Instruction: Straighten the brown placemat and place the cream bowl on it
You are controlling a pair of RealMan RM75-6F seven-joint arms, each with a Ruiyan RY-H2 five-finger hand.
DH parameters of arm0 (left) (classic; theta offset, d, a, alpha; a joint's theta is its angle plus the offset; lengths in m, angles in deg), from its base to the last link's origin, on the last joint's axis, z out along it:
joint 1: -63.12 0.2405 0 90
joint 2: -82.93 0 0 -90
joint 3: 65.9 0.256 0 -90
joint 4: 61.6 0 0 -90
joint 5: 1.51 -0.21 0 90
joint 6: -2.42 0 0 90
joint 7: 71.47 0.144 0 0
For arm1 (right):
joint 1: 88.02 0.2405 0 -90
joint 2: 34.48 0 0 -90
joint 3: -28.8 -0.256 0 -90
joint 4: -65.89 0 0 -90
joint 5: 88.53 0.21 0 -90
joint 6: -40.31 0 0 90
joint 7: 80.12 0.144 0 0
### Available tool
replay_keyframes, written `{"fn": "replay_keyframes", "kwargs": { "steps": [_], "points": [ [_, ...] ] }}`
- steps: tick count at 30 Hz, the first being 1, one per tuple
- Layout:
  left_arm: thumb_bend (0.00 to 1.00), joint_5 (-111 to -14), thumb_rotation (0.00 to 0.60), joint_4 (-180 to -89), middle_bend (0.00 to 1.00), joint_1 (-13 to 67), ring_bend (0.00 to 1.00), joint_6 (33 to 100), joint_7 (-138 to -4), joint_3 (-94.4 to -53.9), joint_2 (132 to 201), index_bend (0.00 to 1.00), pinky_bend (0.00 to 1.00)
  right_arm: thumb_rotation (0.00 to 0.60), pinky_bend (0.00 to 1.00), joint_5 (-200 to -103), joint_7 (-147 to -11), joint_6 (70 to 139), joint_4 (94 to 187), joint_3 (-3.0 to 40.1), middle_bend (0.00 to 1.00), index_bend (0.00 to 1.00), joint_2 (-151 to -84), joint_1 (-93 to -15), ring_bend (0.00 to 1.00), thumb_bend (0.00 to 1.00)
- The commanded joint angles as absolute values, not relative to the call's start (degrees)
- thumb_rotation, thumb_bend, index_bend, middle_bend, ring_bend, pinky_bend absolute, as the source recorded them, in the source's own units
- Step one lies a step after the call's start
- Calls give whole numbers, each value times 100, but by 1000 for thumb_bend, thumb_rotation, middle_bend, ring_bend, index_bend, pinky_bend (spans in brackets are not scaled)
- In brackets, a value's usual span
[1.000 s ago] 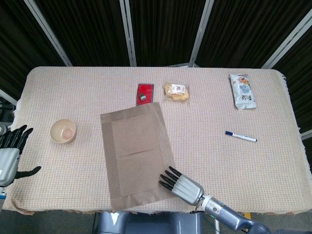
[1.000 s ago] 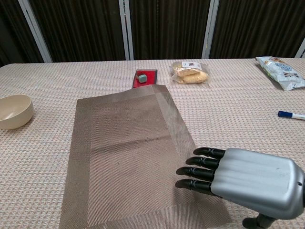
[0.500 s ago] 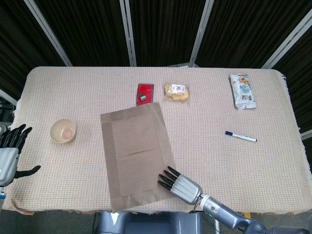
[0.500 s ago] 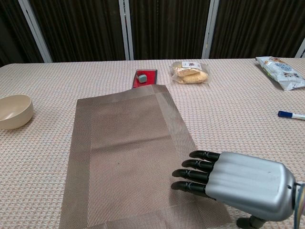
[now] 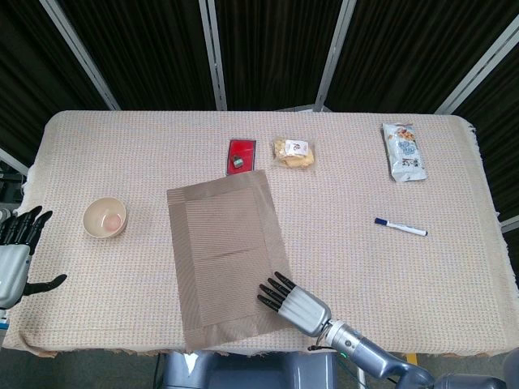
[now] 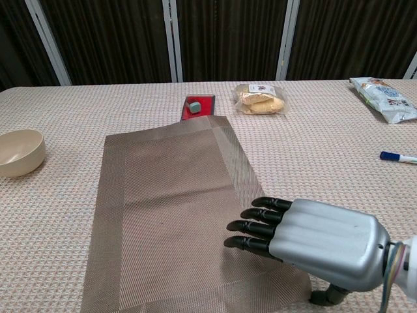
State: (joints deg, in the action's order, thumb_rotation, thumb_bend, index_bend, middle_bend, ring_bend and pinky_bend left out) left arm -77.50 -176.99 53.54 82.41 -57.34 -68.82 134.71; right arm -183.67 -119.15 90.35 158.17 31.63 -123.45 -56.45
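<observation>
Right hand [image 5: 290, 301] flat and empty, fingers spread over the near right corner of the brown placemat [image 5: 227, 255], skewed on the counter [image 5: 365, 267]. Press down evenly, swivel square without wrinkling. Cream bowl [image 5: 105, 217] well left of the placemat, untouched; left hand [image 5: 16, 251] beyond it, open, idle.

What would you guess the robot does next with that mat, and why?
Probably press the right robot hand down on the brown placemat and turn it square to the table edge. The hand lies flat over the mat's near right corner, the mat sits skewed, and the cream bowl waits untouched off to the left.
</observation>
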Motion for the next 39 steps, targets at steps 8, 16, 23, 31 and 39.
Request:
{"fn": "replay_keyframes", "kwargs": {
  "steps": [8, 16, 23, 31, 39],
  "points": [
    [0, -7738, 600, -17701, 0, 5352, 0, 8221, -5727, -6894, 13478, 0, 0, 600, 0, -18403, -11754, 9183, 15901, 3187, 0, 164, -12346, -5583, 0, 174],
    [0, -7751, 600, -17702, 0, 5366, 0, 8227, -5764, -6898, 13460, 0, 0, 600, 0, -18522, -11585, 9291, 15762, 3271, 4, 428, -12412, -5549, 0, 433],
    [0, -7752, 600, -17698, 0, 5364, 0, 8208, -5775, -6898, 13453, 0, 0, 600, 0, -18624, -11529, 9415, 15696, 3314, 37, 748, -12438, -5543, 0, 451],
    [0, -7739, 600, -17684, 0, 5356, 0, 8177, -5767, -6898, 13459, 0, 0, 600, 0, -18871, -11305, 9673, 15602, 3456, 59, 663, -12325, -5576, 0, 453],
    [0, -7703, 600, -17661, 0, 5346, 0, 8159, -5699, -6899, 13497, 0, 0, 600, 0, -19429, -11141, 10152, 15485, 3791, 68, 754, -11604, -5641, 0, 450]
  ]
}}
